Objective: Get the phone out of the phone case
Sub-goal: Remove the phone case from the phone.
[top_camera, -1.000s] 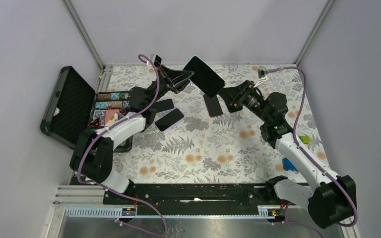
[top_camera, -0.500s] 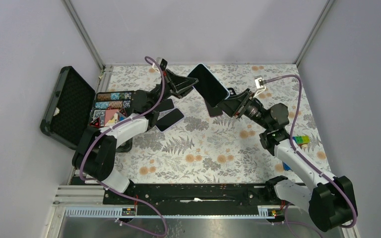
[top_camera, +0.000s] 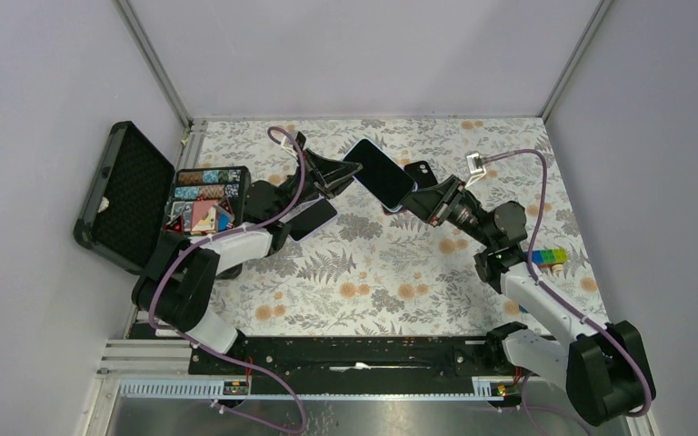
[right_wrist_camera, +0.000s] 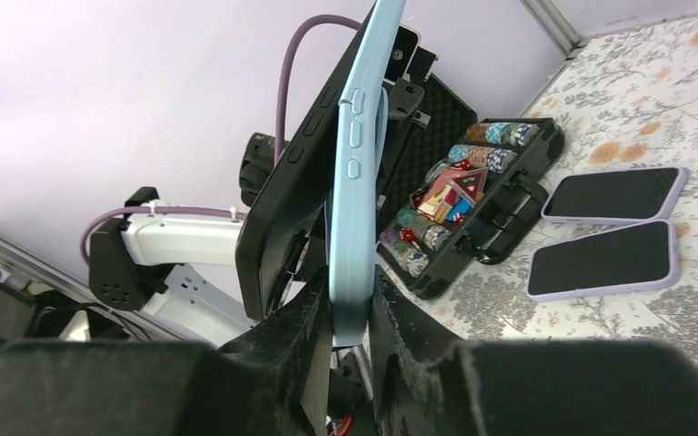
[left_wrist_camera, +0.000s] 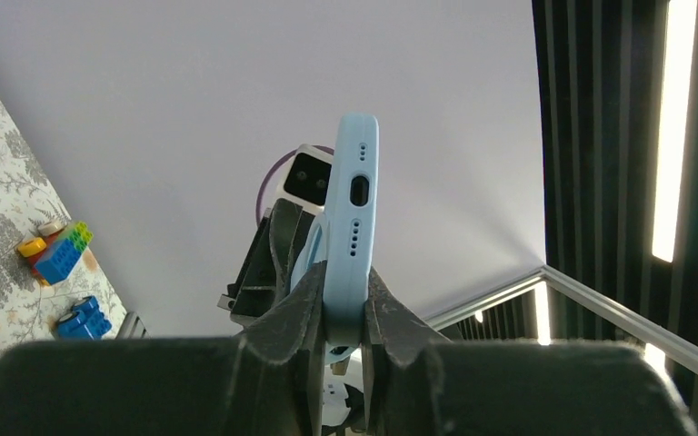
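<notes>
The phone in its light blue case (top_camera: 380, 173) is held in the air over the back middle of the table, screen up, between both grippers. My left gripper (top_camera: 353, 170) is shut on its left end, and the left wrist view shows the fingers (left_wrist_camera: 304, 304) clamped on the case's port edge (left_wrist_camera: 361, 195). My right gripper (top_camera: 409, 202) is shut on its right end and pinches the blue case (right_wrist_camera: 354, 182) in the right wrist view. There a black slab with side buttons (right_wrist_camera: 291, 191) stands against the case's left face and splays from it lower down.
Two phones in lilac cases (right_wrist_camera: 613, 193) (right_wrist_camera: 604, 259) lie left of the middle (top_camera: 314, 218). A dark phone (top_camera: 421, 173) lies behind the held one. An open black box of chips and cards (top_camera: 202, 195) stands at the left edge. Toy bricks (top_camera: 554, 257) lie at the right.
Both grippers have brought the cased phone lower and nearer, from the back of the table toward its middle. Both keep their hold.
</notes>
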`<state>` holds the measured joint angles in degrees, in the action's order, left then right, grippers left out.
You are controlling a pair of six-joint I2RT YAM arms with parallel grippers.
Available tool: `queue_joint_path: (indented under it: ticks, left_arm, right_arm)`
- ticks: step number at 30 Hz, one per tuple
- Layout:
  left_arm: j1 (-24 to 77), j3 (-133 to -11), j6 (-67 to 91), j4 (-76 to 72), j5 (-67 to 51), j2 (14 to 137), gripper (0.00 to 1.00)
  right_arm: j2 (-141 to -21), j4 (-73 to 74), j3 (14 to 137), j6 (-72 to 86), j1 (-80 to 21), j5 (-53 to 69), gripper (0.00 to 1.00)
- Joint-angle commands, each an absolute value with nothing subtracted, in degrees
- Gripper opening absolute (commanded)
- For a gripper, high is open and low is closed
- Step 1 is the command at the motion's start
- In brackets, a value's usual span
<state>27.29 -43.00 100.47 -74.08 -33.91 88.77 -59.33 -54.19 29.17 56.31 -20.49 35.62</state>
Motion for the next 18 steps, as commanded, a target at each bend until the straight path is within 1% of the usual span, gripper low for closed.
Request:
queue_joint_path:
  ticks: [1, 3, 4, 5, 7, 9, 11, 14, 16, 18]
  left_arm:
    - [29.1, -42.6, 100.3, -83.1, -34.7, 88.2, 0.0]
    - [29.4, -41.9, 98.9, -83.1, -34.3, 88.7, 0.0]
    - [29.5, -40.8, 98.1, -83.0, -33.8, 88.8, 0.04]
    - [29.5, -39.8, 97.4, -83.1, -33.2, 89.0, 0.14]
    - [29.2, -37.9, 95.3, -83.0, -33.0, 89.5, 0.27]
    - [29.1, -35.9, 93.4, -82.9, -32.7, 90.4, 0.43]
    - [29.1, -33.6, 91.6, -82.9, -31.7, 91.7, 0.56]
    - [29.1, -29.7, 88.8, -82.7, -29.5, 94.2, 0.66]
    - [29.0, -27.5, 87.2, -82.8, -28.2, 95.6, 0.69]
    - [29.1, -25.6, 85.3, -82.9, -27.1, 96.3, 0.69]
  right_arm:
    - [-62.2, -63.1, 29.0, 62.9, -20.1, 34.5, 0.21]
    - [-63.4, -64.4, 28.6, 64.1, -20.1, 34.8, 0.08]
    - [-63.9, -64.5, 28.2, 64.8, -20.2, 34.8, 0.03]
    - [-64.4, -64.7, 27.6, 65.5, -20.2, 34.6, 0.0]
    - [-64.7, -65.3, 26.2, 66.6, -20.1, 33.8, 0.0]
    - [-64.3, -66.3, 24.9, 66.7, -20.1, 34.0, 0.0]
    - [-63.3, -66.2, 24.0, 66.7, -20.1, 34.0, 0.0]
    - [-61.4, -62.8, 23.5, 64.6, -20.1, 34.0, 0.0]
    - [-60.2, -59.2, 23.1, 62.3, -20.1, 33.8, 0.0]
    - [-59.3, -57.0, 22.3, 59.8, -20.0, 33.5, 0.0]
